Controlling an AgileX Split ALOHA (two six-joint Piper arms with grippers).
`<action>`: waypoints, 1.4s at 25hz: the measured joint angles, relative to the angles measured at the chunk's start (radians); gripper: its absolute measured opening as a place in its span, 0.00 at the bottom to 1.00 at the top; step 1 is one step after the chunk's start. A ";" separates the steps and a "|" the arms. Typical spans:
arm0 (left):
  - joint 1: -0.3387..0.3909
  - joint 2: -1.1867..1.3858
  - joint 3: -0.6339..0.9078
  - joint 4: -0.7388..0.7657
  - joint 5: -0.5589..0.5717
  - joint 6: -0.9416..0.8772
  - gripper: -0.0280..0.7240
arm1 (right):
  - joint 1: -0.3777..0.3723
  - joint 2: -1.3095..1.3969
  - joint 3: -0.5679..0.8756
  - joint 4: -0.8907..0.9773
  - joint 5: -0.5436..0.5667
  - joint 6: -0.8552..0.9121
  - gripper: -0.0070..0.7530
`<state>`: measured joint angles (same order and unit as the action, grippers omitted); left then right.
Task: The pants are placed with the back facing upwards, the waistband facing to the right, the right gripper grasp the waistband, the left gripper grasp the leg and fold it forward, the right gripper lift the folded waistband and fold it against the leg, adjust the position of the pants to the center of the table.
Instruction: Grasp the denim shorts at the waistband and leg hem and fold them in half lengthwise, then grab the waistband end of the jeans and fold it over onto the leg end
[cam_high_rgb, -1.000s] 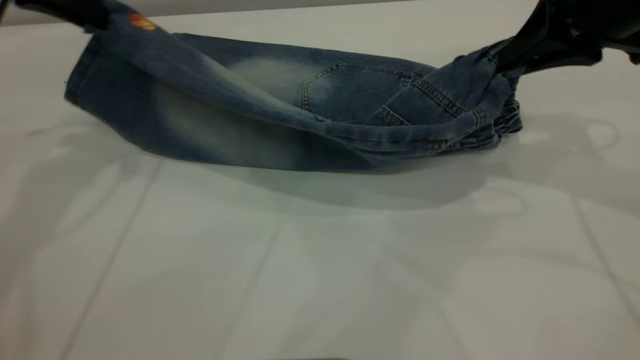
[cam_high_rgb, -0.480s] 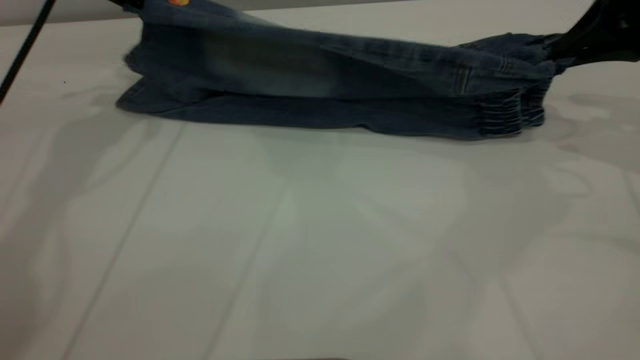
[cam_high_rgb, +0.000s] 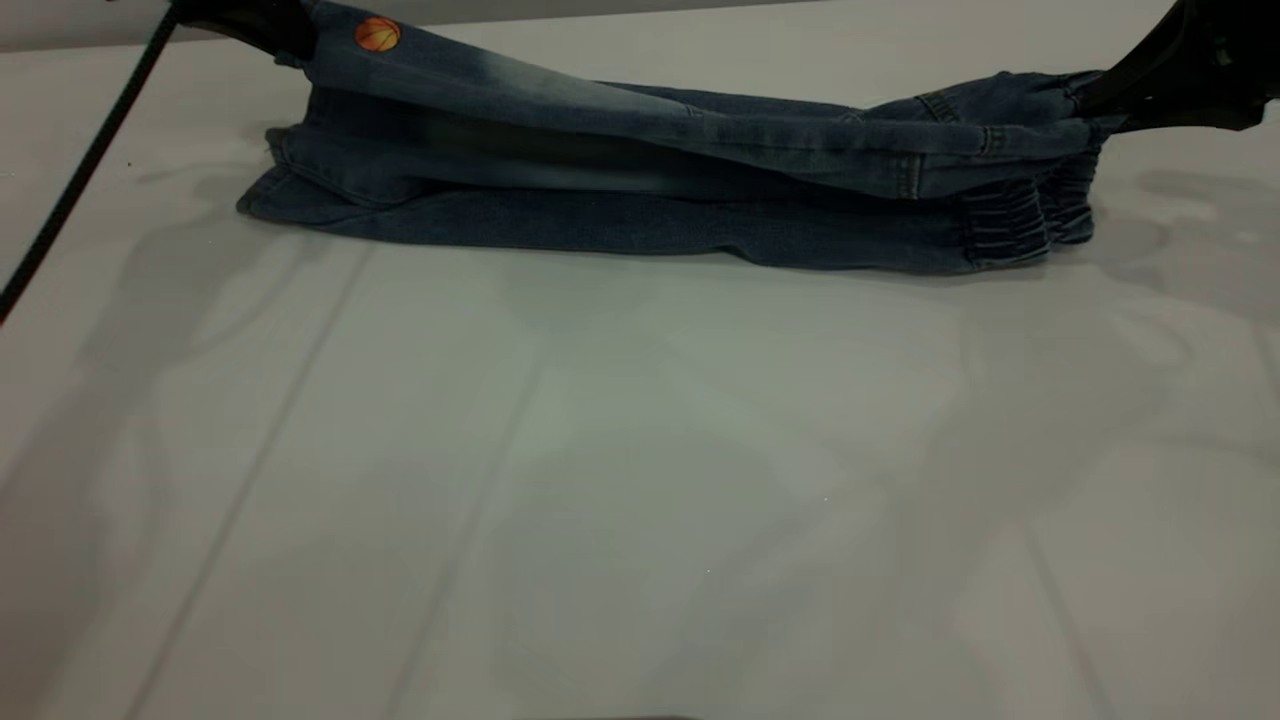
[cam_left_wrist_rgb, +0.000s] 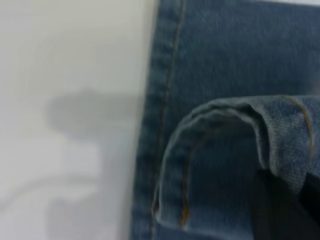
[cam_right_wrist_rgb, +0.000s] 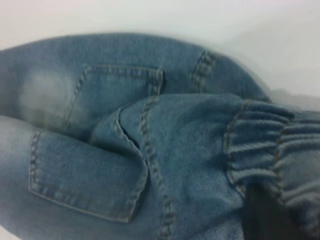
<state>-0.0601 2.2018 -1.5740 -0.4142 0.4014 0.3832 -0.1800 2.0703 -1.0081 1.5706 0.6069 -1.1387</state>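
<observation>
Holding the pants (cam_high_rgb: 640, 190) stretched between them, the left gripper (cam_high_rgb: 265, 20) pinches the leg (cam_high_rgb: 440, 70) hem and the right gripper (cam_high_rgb: 1150, 85) clamps the waistband (cam_high_rgb: 1010, 225), so the lifted half lies over the half resting at the far side of the worktop (cam_high_rgb: 640, 500).

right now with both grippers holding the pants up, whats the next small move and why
Probably lower both together and let go. The left gripper holds the leg and the right gripper the waistband, with the upper layer of the pants already over the lower one but raised off it.
</observation>
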 joint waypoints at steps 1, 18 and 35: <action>-0.002 0.003 0.000 0.000 -0.022 0.000 0.10 | 0.000 0.005 -0.001 0.041 0.000 -0.036 0.06; -0.021 0.017 0.000 -0.001 -0.239 0.122 0.66 | -0.001 0.013 -0.008 0.228 0.002 -0.210 0.89; -0.025 0.013 -0.040 -0.001 0.334 0.179 0.77 | 0.012 0.012 -0.053 0.040 0.526 -0.156 0.79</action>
<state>-0.0846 2.2150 -1.6141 -0.4154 0.7356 0.5620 -0.1677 2.0825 -1.0610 1.6103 1.1333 -1.2944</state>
